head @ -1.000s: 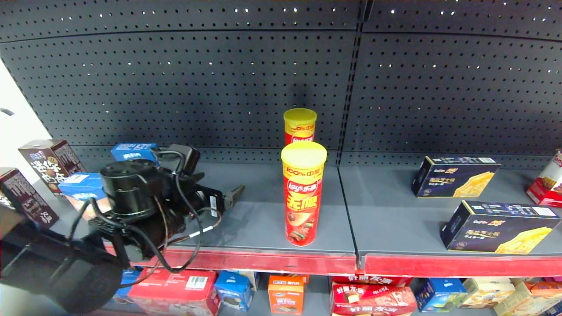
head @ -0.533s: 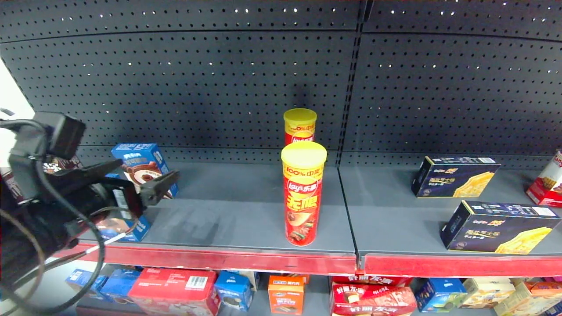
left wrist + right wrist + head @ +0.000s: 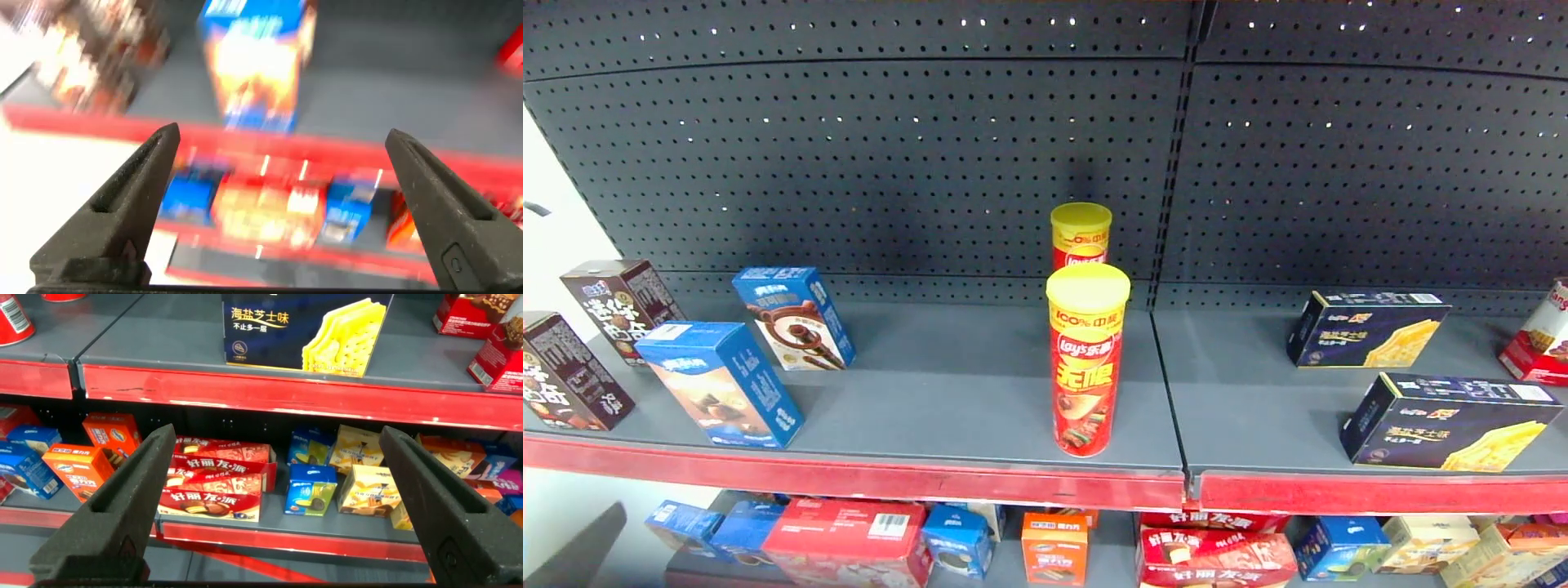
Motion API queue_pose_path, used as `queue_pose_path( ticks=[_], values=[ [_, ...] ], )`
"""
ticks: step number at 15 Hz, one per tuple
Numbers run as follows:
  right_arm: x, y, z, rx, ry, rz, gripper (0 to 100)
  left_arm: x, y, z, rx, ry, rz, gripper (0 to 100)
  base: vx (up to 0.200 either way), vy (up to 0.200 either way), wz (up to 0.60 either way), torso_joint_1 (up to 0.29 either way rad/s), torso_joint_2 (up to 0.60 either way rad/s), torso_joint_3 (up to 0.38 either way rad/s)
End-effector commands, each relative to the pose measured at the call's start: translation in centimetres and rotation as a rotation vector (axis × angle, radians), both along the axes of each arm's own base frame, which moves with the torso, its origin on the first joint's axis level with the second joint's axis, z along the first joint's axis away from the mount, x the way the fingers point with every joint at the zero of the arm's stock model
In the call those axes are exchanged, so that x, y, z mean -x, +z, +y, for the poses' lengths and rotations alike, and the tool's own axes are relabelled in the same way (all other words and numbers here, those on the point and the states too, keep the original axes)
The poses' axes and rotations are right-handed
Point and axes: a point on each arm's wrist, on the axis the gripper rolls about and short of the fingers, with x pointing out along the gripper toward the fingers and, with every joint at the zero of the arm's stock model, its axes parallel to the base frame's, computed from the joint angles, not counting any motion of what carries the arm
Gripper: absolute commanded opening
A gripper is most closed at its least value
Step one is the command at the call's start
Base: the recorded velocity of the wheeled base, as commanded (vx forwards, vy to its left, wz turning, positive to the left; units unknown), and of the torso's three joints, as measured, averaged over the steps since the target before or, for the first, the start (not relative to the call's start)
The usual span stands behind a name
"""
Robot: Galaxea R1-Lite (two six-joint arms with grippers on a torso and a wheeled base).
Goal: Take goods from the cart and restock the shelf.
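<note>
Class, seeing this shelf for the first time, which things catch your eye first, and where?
The front can stands upright mid-shelf, red with a yellow lid, the rear can behind it. A blue box stands near the left front edge; a navy box lies at the right.

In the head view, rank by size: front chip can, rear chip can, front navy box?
1-2. front navy box and front chip can: too alike to rank.
3. rear chip can: farther back, partly hidden, so unsure.

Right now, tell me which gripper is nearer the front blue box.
Left. The left gripper faces the front blue box; the right gripper faces a navy box, further right.
</note>
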Motion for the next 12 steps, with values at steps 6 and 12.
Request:
queue_pose_path(
  ticks=[6, 12],
  values=[
    [0.0, 0.0, 0.0, 0.000, 0.005, 0.002, 100, 6.0, -7.6, 0.3, 0.010, 0.170, -0.090, 100, 0.000, 0.000, 0.00, 0.000, 0.00, 0.000],
    [0.0, 0.0, 0.0, -0.004, 0.011, 0.002, 100, 6.1, -8.6, -0.1, 0.004, -0.058, -0.110, 100, 0.000, 0.000, 0.00, 0.000, 0.00, 0.000]
  ],
)
